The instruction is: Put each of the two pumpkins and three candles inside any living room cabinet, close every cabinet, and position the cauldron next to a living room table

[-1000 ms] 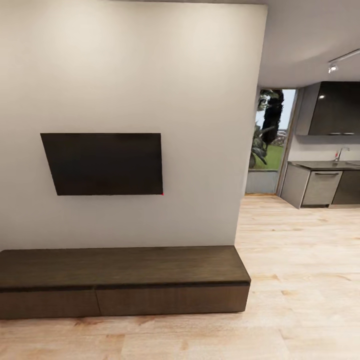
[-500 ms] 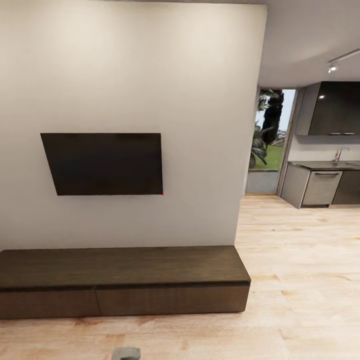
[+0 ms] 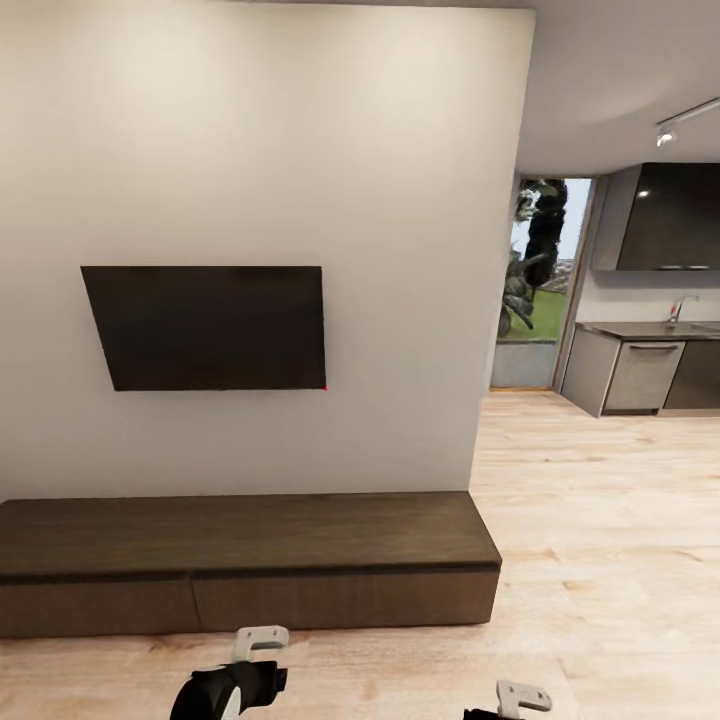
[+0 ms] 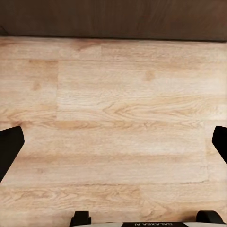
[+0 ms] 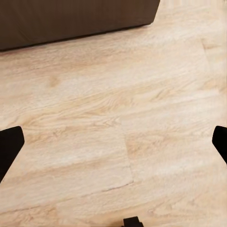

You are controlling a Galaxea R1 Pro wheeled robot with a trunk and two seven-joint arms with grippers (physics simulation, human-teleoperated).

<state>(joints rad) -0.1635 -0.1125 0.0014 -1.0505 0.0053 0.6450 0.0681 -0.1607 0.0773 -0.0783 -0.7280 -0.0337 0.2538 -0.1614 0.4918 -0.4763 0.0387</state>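
Head view: cabinet [image 3: 250, 560] against the wall under the TV [image 3: 205, 327], drawers closed; left end effector [image 3: 258, 641] and right end effector [image 3: 522, 697] at the bottom edge.
Left wrist: fingers [image 4: 9, 146] spread wide over plank floor [image 4: 113, 118], nothing held.
Right wrist: fingers [image 5: 9, 146] likewise apart, cabinet corner [image 5: 71, 19] ahead.

The cabinet [image 3: 250, 560] is rendered in dark brown wood with a fine grain. The floor [image 3: 600, 560] is shown in pale honey planks streaked with darker grain, and the same pattern is seen in both wrist views. The wall [image 3: 300, 150] is coloured off-white, and the screen [image 3: 205, 327] on it is black. At two o'clock, grey kitchen units [image 3: 640, 375] are topped by a black cupboard [image 3: 665, 217]. Green foliage [image 3: 530, 270] is seen through the doorway.
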